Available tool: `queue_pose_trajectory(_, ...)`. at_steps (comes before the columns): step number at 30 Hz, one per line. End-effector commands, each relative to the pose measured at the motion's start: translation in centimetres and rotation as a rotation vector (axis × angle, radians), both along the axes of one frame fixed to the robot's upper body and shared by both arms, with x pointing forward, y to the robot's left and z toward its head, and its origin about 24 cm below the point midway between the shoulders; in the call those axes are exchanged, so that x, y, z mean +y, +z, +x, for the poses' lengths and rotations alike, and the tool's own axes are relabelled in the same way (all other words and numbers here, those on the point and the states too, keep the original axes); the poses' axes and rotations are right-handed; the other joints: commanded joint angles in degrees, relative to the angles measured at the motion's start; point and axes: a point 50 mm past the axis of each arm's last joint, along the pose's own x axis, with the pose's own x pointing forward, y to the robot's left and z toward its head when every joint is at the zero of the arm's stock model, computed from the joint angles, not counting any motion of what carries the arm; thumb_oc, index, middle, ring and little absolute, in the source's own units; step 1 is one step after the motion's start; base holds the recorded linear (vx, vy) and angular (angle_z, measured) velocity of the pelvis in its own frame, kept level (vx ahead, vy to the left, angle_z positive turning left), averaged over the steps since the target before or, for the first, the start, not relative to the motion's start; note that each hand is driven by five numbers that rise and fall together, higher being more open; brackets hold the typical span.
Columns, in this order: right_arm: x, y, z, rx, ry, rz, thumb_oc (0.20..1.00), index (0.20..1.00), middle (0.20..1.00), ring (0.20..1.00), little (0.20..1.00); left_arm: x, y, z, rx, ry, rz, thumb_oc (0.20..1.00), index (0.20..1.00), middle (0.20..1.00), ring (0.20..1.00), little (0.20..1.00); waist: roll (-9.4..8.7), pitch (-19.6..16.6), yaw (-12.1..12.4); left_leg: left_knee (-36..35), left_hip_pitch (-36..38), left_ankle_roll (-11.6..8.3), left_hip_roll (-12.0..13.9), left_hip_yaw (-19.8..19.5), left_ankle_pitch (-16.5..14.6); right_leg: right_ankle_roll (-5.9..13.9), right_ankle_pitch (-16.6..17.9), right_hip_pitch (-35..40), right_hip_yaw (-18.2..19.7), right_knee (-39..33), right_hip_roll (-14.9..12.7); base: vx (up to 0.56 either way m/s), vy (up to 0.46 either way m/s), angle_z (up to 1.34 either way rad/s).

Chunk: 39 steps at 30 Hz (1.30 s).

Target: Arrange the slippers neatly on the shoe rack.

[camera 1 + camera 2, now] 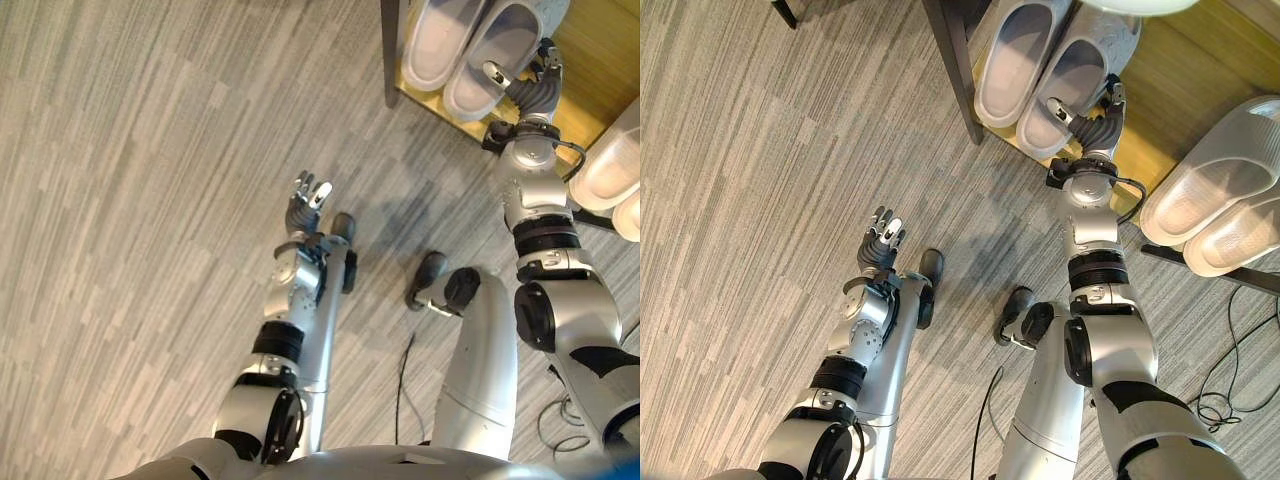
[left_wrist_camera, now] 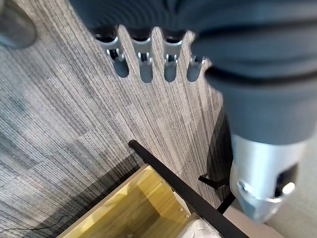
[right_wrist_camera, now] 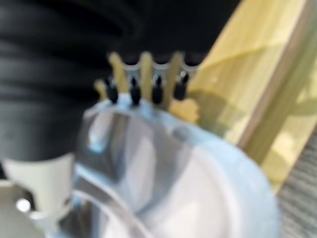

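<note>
Right eye view: the shoe rack [image 1: 952, 60], a dark frame around a yellow wooden shelf, stands at the far side of the grey striped floor [image 1: 740, 180]. On that shelf lie two pale grey slippers side by side, touching: the left slipper [image 1: 1012, 55] and the right slipper [image 1: 1070, 85], both with soles down and openings facing up. The right hand [image 1: 1087, 118] reaches onto the near end of the right slipper; its thumb sits inside the opening and its fingers lie over the outer edge, open around the rim, as the right wrist view also shows. A second pair of slippers [image 1: 1210, 205] rests to the right. The left hand [image 1: 880, 245] hangs over bare floor, fingers relaxed and spread, holding nothing.
</note>
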Motion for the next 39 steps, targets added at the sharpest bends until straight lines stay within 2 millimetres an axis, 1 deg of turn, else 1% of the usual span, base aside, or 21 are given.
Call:
queue_pose_trajectory(1, 1.6, -1.9, -0.6, -0.037, 0.080, -0.030, 1.000, 1.000, 1.000, 1.000, 1.000, 0.9, -1.3, -0.5, 0.021, 0.032, 0.028, 1.000, 1.000, 1.000, 1.000, 1.000, -0.05, -0.69, -1.54, -6.77, 1.90, 2.69, 2.04, -0.41, 0.79, 1.64, 0.49, 4.17, 0.04, -2.07, 1.83, -0.05, 0.042, -0.02)
queue_pose_trajectory(5, 1.9, -2.7, -1.6, -0.086, 0.128, -0.151, 1.000, 1.000, 1.000, 1.000, 1.000, 0.8, -1.6, -0.6, 0.028, 0.039, 0.015, 1.000, 1.000, 1.000, 1.000, 1.000, 0.27, -2.51, -2.20, -8.66, 1.90, 2.59, 2.34, -0.82, 1.77, 1.71, 1.27, 4.88, -0.64, -4.26, 2.26, -0.04, 0.048, -0.04)
queue_pose_trajectory(6, 2.0, -3.2, -1.9, -0.090, 0.142, -0.181, 1.000, 1.000, 1.000, 1.000, 1.000, 0.8, -1.7, -0.7, 0.030, 0.041, 0.012, 1.000, 1.000, 1.000, 1.000, 1.000, 0.35, -3.35, -2.46, -9.36, 1.90, 2.51, 2.42, -1.00, 2.05, 1.69, 1.53, 5.27, -1.01, -5.26, 2.57, -0.06, 0.082, -0.06)
queue_pose_trajectory(7, 2.3, -4.7, -2.4, -0.085, 0.159, -0.181, 1.000, 1.000, 1.000, 1.000, 1.000, 0.7, -2.0, -0.8, 0.038, 0.047, -0.001, 1.000, 1.000, 1.000, 1.000, 1.000, 0.53, -4.91, -2.94, -10.41, 1.90, 2.48, 2.67, -1.38, 2.55, 1.85, 2.15, 6.16, -1.65, -7.33, 2.79, -0.05, 0.063, -0.09)
queue_pose_trajectory(8, 2.3, -4.7, -2.4, -0.084, 0.159, -0.181, 1.000, 1.000, 1.000, 1.000, 1.000, 0.7, -2.0, -0.8, 0.038, 0.046, -0.001, 1.000, 1.000, 1.000, 1.000, 1.000, 0.55, -4.94, -2.93, -10.43, 1.90, 2.48, 2.67, -1.40, 2.56, 1.84, 2.16, 6.18, -1.68, -7.37, 2.79, -0.05, 0.075, -0.12)
queue_pose_trajectory(12, 2.9, -8.8, -3.7, 0.011, 0.202, -0.226, 1.000, 1.000, 1.000, 1.000, 1.000, 0.6, -2.7, -1.0, 0.059, 0.054, -0.016, 1.000, 1.000, 1.000, 1.000, 1.000, 0.91, -7.63, -3.80, -14.44, 4.60, 2.54, 3.02, -2.38, 4.02, 2.16, 3.71, 10.29, -3.13, -12.52, 3.50, -0.05, 0.056, -0.10)
queue_pose_trajectory(15, 3.3, -13.0, -5.2, 0.128, 0.250, -0.279, 1.000, 1.000, 1.000, 1.000, 1.000, 0.7, -3.4, -1.3, 0.073, 0.045, -0.003, 1.000, 1.000, 1.000, 1.000, 1.000, 0.96, -8.57, -4.39, -20.43, 10.65, 2.43, 3.20, -2.85, 5.90, 2.86, 5.53, 16.64, -4.34, -18.34, 4.21, -0.10, 0.046, -0.05)
queue_pose_trajectory(16, 3.3, -14.3, -5.8, 0.163, 0.264, -0.281, 1.000, 1.000, 1.000, 1.000, 1.000, 0.6, -3.6, -1.4, 0.075, 0.033, 0.005, 1.000, 1.000, 1.000, 1.000, 1.000, 1.21, -9.01, -4.36, -24.33, 12.74, 2.15, 3.36, -3.40, 8.48, 2.85, 7.85, 18.36, -4.92, -21.27, 5.15, -0.13, 0.045, -0.03)
queue_pose_trajectory(17, 3.5, -15.8, -6.6, 0.206, 0.289, -0.282, 1.000, 1.000, 1.000, 1.000, 1.000, 0.5, -4.0, -1.8, 0.082, 0.014, 0.022, 1.000, 1.000, 1.000, 1.000, 1.000, 1.22, -9.38, -4.55, -26.69, 15.22, 2.02, 3.30, -3.48, 9.20, 3.10, 8.88, 20.77, -5.41, -23.66, 5.73, -0.11, 0.036, -0.03)
queue_pose_trajectory(18, 3.5, -15.9, -6.6, 0.206, 0.289, -0.282, 1.000, 1.000, 1.000, 1.000, 1.000, 0.5, -4.0, -1.8, 0.082, 0.014, 0.022, 1.000, 1.000, 1.000, 1.000, 1.000, 1.25, -9.30, -4.53, -26.77, 15.35, 2.02, 3.32, -3.51, 9.22, 3.10, 8.91, 20.92, -5.45, -23.76, 5.75, -0.05, 0.043, -0.09)
queue_pose_trajectory(20, 4.1, -21.3, -10.2, 0.359, 0.355, -0.253, 1.000, 1.000, 1.000, 1.000, 1.000, -0.2, -6.1, -3.7, 0.126, -0.074, 0.062, 1.000, 1.000, 1.000, 1.000, 1.000, 1.76, -10.48, -5.21, -35.92, 26.97, 1.54, 3.56, -3.65, 11.92, 3.60, 11.99, 31.77, -6.23, -33.03, 7.56, -0.03, 0.046, -0.11)
queue_pose_trajectory(22, 4.1, -21.3, -10.2, 0.359, 0.355, -0.253, 1.000, 1.000, 1.000, 1.000, 1.000, -0.2, -6.1, -3.7, 0.126, -0.074, 0.063, 1.000, 1.000, 1.000, 1.000, 1.000, 1.78, -10.38, -5.20, -36.01, 27.15, 1.53, 3.57, -3.68, 11.95, 3.60, 12.02, 31.97, -6.27, -33.14, 7.58, 0.01, 0.016, -0.12)
queue_pose_trajectory(23, 4.6, -23.6, -11.9, 0.438, 0.385, -0.213, 1.000, 1.000, 1.000, 1.000, 1.000, -0.6, -6.9, -4.5, 0.147, -0.118, 0.094, 1.000, 1.000, 1.000, 1.000, 1.000, 2.06, -10.98, -5.56, -40.82, 33.10, 1.18, 3.83, -3.52, 13.62, 3.75, 13.17, 37.44, -6.03, -37.81, 8.27, 0.04, 0.022, -0.14)
queue_pose_trajectory(26, 4.6, -27.1, -15.0, 0.571, 0.389, -0.160, 1.000, 1.000, 1.000, 1.000, 1.000, -2.0, -8.8, -6.5, 0.194, -0.230, 0.180, 1.000, 1.000, 1.000, 1.000, 1.000, 2.91, -12.21, -6.30, -50.64, 44.32, 0.31, 4.59, -3.28, 17.49, 4.12, 15.42, 47.22, -5.64, -46.16, 9.62, 0.06, 0.017, -0.06)
queue_pose_trajectory(27, 4.6, -27.1, -15.0, 0.571, 0.389, -0.160, 1.000, 1.000, 1.000, 1.000, 1.000, -2.0, -8.8, -6.5, 0.194, -0.231, 0.179, 1.000, 1.000, 1.000, 1.000, 1.000, 3.02, -12.27, -6.20, -50.88, 44.34, 0.30, 4.72, -3.33, 17.68, 4.08, 15.69, 47.27, -5.71, -46.49, 9.78, 0.08, 0.012, -0.05)
queue_pose_trajectory(31, 4.2, -30.2, -18.1, 0.705, 0.385, -0.149, 1.000, 1.000, 1.000, 1.000, 1.000, -4.2, -11.2, -9.4, 0.276, -0.377, 0.194, 1.000, 1.000, 1.000, 1.000, 1.000, 4.11, -14.18, -7.06, -60.43, 56.42, -0.39, 5.00, -2.03, 21.27, 4.43, 18.27, 58.05, -4.83, -55.62, 12.73, 0.11, -0.001, -0.12)
queue_pose_trajectory(32, 4.2, -30.2, -18.1, 0.705, 0.385, -0.149, 1.000, 1.000, 1.000, 1.000, 1.000, -4.2, -11.2, -9.4, 0.277, -0.378, 0.194, 1.000, 1.000, 1.000, 1.000, 1.000, 4.11, -13.98, -7.00, -60.64, 56.81, -0.39, 5.03, -2.00, 21.33, 4.43, 18.35, 58.43, -4.82, -55.84, 12.78, 0.18, 0.007, -0.15)
queue_pose_trajectory(33, 3.5, -31.8, -19.9, 0.786, 0.345, -0.113, 1.000, 1.000, 1.000, 1.000, 1.000, -5.2, -12.5, -11.4, 0.320, -0.459, 0.225, 1.000, 1.000, 1.000, 1.000, 1.000, 4.59, -15.21, -7.45, -64.48, 62.84, -0.43, 5.66, -1.01, 22.18, 4.47, 19.27, 63.59, -4.15, -59.69, 13.76, 0.10, 0.004, -0.12)
queue_pose_trajectory(35, 3.5, -31.8, -20.0, 0.786, 0.344, -0.113, 1.000, 1.000, 1.000, 1.000, 1.000, -5.2, -12.5, -11.5, 0.321, -0.460, 0.225, 1.000, 1.000, 1.000, 1.000, 1.000, 4.58, -14.94, -7.35, -64.71, 63.32, -0.43, 5.70, -0.96, 22.24, 4.47, 19.34, 64.05, -4.11, -59.91, 13.81, 0.07, -0.002, -0.13)
queue_pose_trajectory(37, 2.8, -33.2, -21.5, 0.866, 0.322, -0.089, 1.000, 1.000, 1.000, 1.000, 1.000, -6.4, -13.5, -13.3, 0.357, -0.558, 0.257, 1.000, 1.000, 1.000, 1.000, 1.000, 5.29, -16.11, -7.49, -67.68, 68.57, -0.39, 6.05, -0.15, 22.66, 4.28, 19.65, 68.59, -3.43, -63.02, 14.26, 0.11, -0.016, -0.14)
queue_pose_trajectory(39, 2.6, -33.7, -22.1, 0.897, 0.315, -0.074, 1.000, 1.000, 1.000, 1.000, 1.000, -6.8, -13.7, -13.9, 0.360, -0.592, 0.264, 1.000, 1.000, 1.000, 1.000, 1.000, 5.56, -16.23, -7.45, -69.07, 70.92, -0.40, 6.14, -0.10, 22.79, 4.23, 19.84, 70.60, -3.29, -64.32, 14.45, 0.09, -0.013, -0.11)
